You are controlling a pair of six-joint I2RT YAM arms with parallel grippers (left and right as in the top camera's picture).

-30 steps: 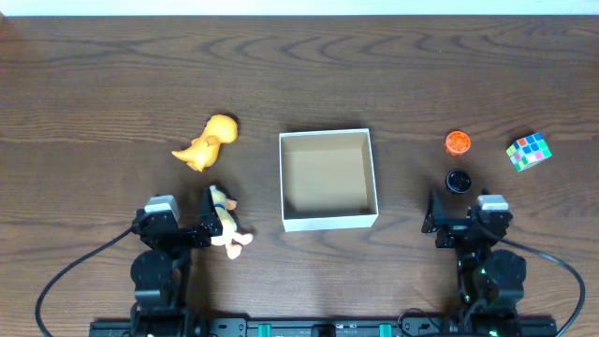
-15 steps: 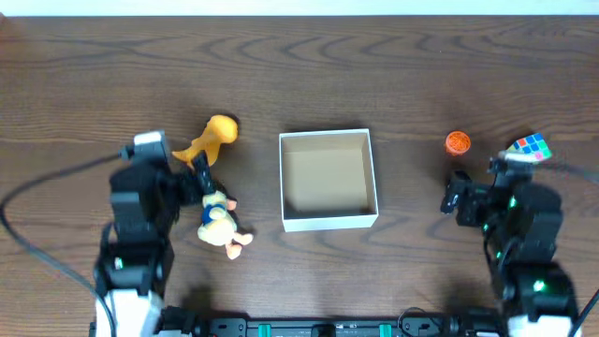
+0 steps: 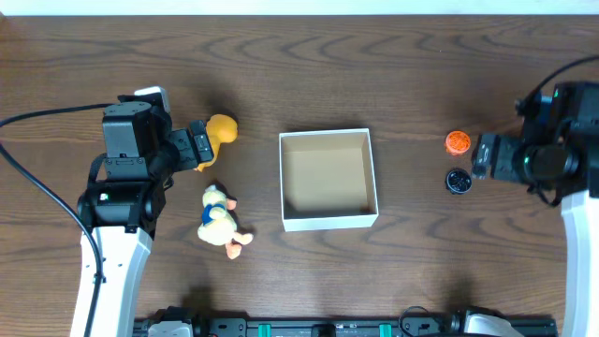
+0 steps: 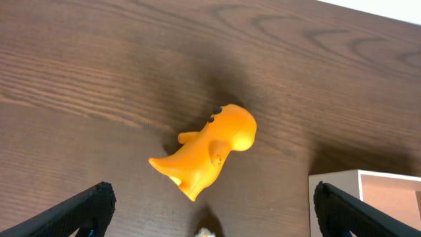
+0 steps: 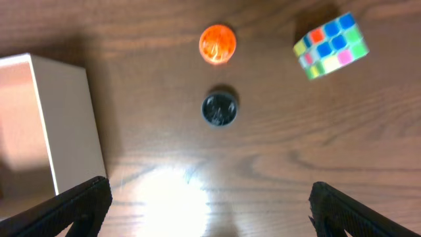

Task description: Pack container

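Nothing is packed: the container (image 3: pixel 329 221) is empty, the dinosaur (image 4: pixel 207 151), doll (image 3: pixel 217 220), ball (image 3: pixel 457 142), disc (image 3: pixel 458 181) and cube (image 5: pixel 331 46) lie on the tabletop (image 3: pixel 94 56), and the left pincer (image 3: pixel 197 148) and right pincer (image 5: pixel 209 187) gape wide, holding nothing.

Orange plastic dinosaur toy (image 3: pixel 223 127): overhead, the left arm (image 3: pixel 131 159) covers much of its body.
Multicoloured puzzle cube (image 5: pixel 331 45): you see it slightly blurred at the right wrist; overhead, the right arm (image 3: pixel 562 150) hides it.
White-walled cardboard container (image 4: pixel 348 179): both wrist views cut it off at an edge.
Small black round object (image 5: pixel 219 108): too blurred to identify.
Yellow figure toy (image 3: pixel 217 220): the left wrist view shows you only a pale tip at its bottom edge.
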